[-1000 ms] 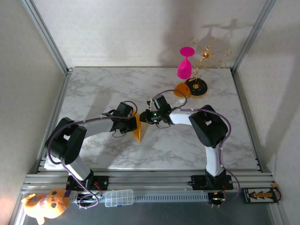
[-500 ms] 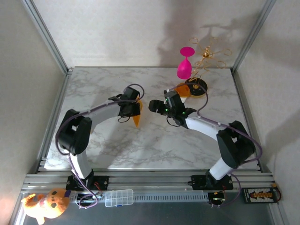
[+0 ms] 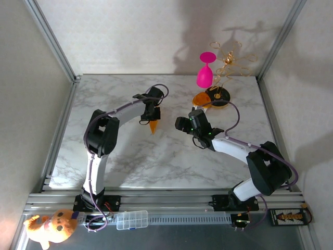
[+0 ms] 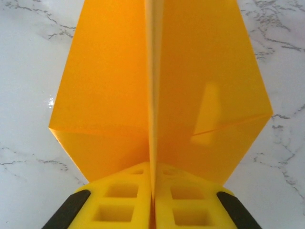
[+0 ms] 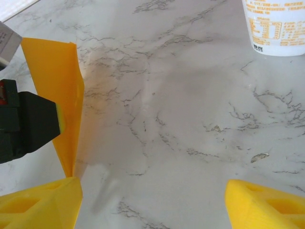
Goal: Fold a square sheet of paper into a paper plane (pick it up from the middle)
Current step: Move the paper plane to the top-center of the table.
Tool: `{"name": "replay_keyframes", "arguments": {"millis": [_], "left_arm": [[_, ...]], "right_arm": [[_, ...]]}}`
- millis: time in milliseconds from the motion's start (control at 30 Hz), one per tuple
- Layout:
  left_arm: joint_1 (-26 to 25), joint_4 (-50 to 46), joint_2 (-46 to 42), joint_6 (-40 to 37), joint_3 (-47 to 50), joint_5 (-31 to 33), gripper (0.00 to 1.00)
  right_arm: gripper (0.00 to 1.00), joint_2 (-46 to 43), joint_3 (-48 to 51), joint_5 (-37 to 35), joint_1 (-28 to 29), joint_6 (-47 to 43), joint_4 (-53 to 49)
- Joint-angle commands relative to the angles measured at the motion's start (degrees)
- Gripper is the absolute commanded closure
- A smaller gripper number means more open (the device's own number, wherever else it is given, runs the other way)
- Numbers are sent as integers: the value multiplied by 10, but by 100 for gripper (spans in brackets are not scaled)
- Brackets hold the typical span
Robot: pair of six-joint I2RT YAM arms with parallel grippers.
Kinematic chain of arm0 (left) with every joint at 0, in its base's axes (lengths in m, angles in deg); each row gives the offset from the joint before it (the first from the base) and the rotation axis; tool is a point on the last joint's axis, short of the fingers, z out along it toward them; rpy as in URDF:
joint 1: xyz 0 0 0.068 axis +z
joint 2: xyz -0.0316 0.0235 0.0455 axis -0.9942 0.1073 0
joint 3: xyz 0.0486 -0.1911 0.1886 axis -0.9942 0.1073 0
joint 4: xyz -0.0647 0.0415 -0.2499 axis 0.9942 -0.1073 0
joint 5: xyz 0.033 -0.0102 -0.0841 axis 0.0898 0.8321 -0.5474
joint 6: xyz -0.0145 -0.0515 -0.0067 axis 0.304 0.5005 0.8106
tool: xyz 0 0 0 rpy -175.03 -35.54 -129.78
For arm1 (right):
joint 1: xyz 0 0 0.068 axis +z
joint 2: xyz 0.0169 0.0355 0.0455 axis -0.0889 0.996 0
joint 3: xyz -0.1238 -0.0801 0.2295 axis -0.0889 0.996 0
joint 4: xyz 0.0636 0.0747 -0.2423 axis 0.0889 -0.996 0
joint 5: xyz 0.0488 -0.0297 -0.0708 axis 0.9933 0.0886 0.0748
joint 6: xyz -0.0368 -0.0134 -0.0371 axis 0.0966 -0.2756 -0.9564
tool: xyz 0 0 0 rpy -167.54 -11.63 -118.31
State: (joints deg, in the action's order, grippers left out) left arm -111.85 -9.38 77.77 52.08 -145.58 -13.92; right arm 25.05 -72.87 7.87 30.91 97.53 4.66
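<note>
The paper plane [image 3: 153, 126] is yellow-orange paper folded into a creased, pointed shape. My left gripper [image 3: 151, 117] holds it just above the marble table, mid-table towards the back. In the left wrist view its two wings [image 4: 157, 81] spread apart, and the left gripper [image 4: 153, 191] is shut on the centre fold. My right gripper [image 3: 180, 124] is a short way to the plane's right, open and apart from it. In the right wrist view the plane [image 5: 53, 86] hangs at the left, and nothing but bare marble lies between the fingers of the right gripper [image 5: 152, 210].
At the back right stand a pink goblet [image 3: 204, 73], a gold wire ornament [image 3: 229, 58], an orange-and-black disc [image 3: 219, 97] and a small orange-topped cup [image 3: 200, 100]. The white cup [image 5: 276, 24] is ahead of the right gripper.
The right gripper opened, let go of the paper and drew back to the right. The left arm carried the plane farther back on the table.
</note>
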Motion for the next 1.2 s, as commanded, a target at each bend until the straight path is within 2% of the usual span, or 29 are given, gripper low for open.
{"name": "replay_keyframes", "arguments": {"millis": [0,500,833,1167], "left_arm": [[5,-40,18,0,-24,-2,90],[4,-32,33,9,-15,-18,71],[4,-22,42,10,-4,-23,68],[3,-16,50,13,11,9,55]], "right_arm": [[22,-5,5,-1,-3,12,10],[22,6,0,16,-4,19,11],[22,15,-5,19,-4,21,9],[22,22,-9,21,-4,21,6]]}}
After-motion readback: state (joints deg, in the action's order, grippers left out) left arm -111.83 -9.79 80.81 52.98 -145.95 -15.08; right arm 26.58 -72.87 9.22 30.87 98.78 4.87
